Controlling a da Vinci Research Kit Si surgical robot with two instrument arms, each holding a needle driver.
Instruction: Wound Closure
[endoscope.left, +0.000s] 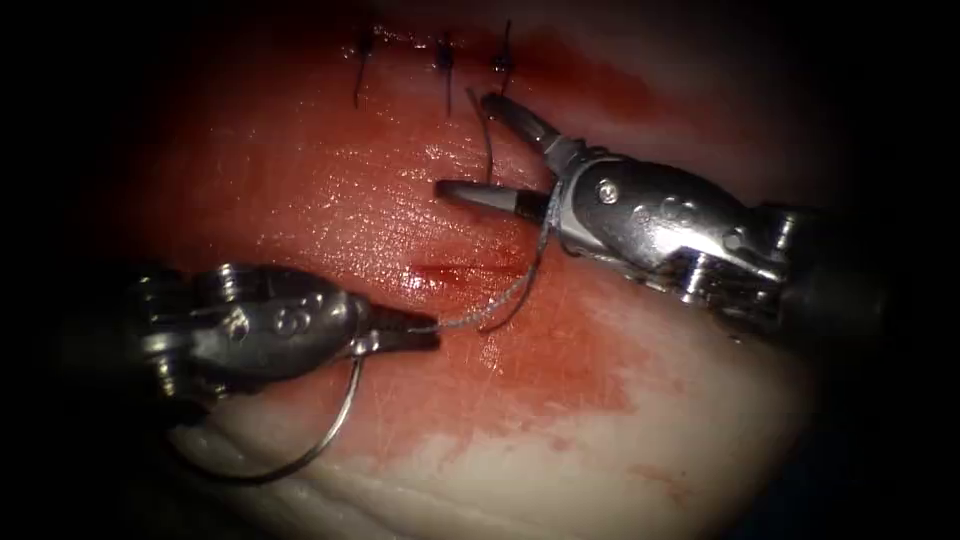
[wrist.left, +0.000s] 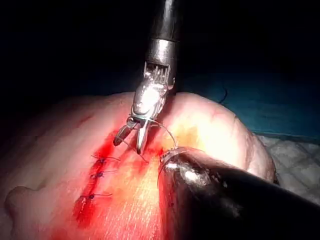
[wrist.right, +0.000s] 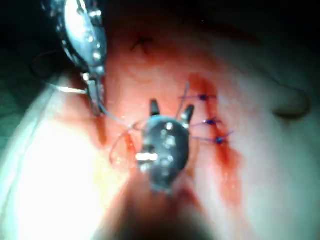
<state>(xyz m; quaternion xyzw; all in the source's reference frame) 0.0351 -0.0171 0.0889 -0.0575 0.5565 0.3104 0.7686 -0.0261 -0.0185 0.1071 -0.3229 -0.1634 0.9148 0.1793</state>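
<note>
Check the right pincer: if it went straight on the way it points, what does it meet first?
Probably the knotted stitches on the tissue. The right pincer, jaws open, points at them; a cut thread end lies between its jaws. Depth is unclear.

Setting: surgical training lab, bench practice. Evidence: a slab of pork tissue (wrist.left: 220, 130) wet with red fluid (endoscope.left: 520, 370); dark stitches (endoscope.left: 445, 58) tied across its cut; two steel robotic tools over the tissue; blue drape (wrist.left: 280, 105) beyond the tissue's far edge.

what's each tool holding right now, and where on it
Left tool: shut on the thread, with the needle curving beneath it. Right tool: jaws open, holding nothing.
</note>
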